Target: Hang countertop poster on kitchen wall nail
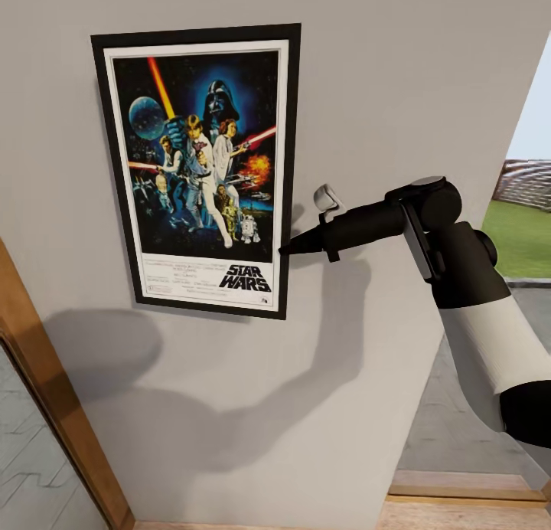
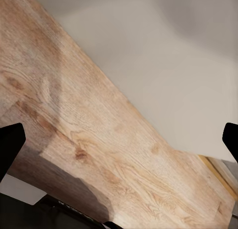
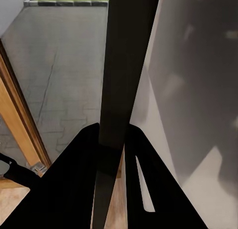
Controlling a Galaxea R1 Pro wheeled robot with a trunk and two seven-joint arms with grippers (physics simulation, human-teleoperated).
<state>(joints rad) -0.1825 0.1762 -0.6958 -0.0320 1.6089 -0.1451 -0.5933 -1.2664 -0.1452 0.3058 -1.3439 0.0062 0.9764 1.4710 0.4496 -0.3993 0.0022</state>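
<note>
At the far left of the head view, a slanting wooden door frame (image 1: 53, 407) borders a pale tiled floor (image 1: 34, 469). Right of it, in front of the grey wall (image 1: 398, 78), the poster (image 1: 200, 166) is held upright, long axis vertical, the "STAR WARS" logo at its lower edge and the figures reading right way up. Whether it hangs on a nail cannot be told.

The right gripper (image 1: 289, 248) reaches in from the right and meets the poster's right edge low down. The right wrist view shows the black frame edge (image 3: 121, 90) running between the two fingers (image 3: 69, 189), which are closed onto it; the wall lies just beside the frame on one side.

No containers are visible.

The left gripper (image 2: 119, 139) stands wide, one fingertip at each side of its view, with nothing between them; the wooden floor (image 2: 89, 139) and grey wall lie ahead.

At the far right, an opening gives onto grey paving (image 1: 459, 407) and grass (image 1: 528, 239)
</note>
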